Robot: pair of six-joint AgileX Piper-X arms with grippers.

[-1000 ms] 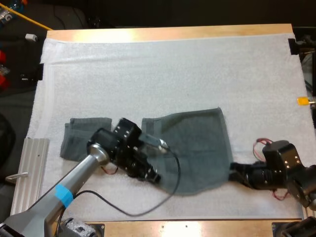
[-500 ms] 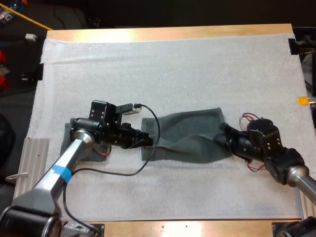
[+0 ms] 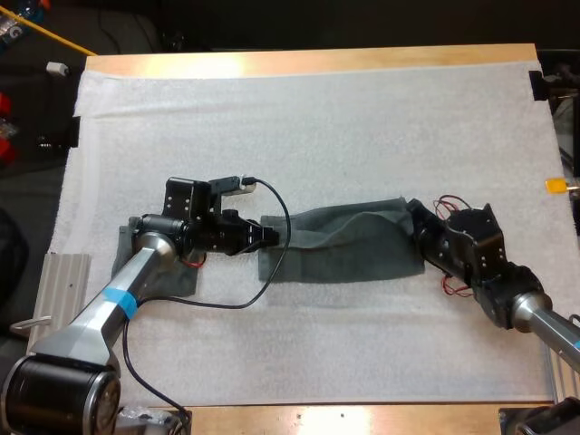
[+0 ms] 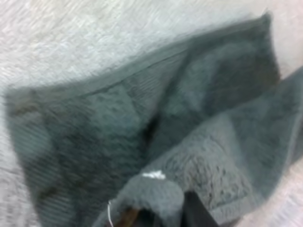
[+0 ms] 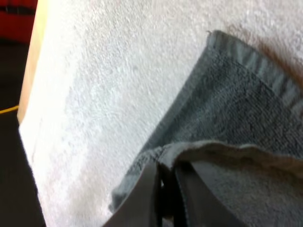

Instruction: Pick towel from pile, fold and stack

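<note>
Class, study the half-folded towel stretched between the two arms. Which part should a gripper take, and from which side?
Take the towel at its short ends, where the doubled edge gives a thick lip to pinch. It lies as a long strip across the mat, so each end is probably best approached from outside, as the left gripper and right gripper do.

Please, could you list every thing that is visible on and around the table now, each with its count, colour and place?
half-folded towel: 1, dark grey-green, middle of the mat, held at both ends
second towel: 1, dark grey-green, on the mat's left part, partly under the left arm
mat: 1, white, covers most of the table
table: 1, light wood, bare along its far and near edges
ribbed metal plate: 1, silver, beside the mat's near left edge
left gripper: 1, black, shut on the half-folded towel's left end
right gripper: 1, black, shut on its right end
</note>
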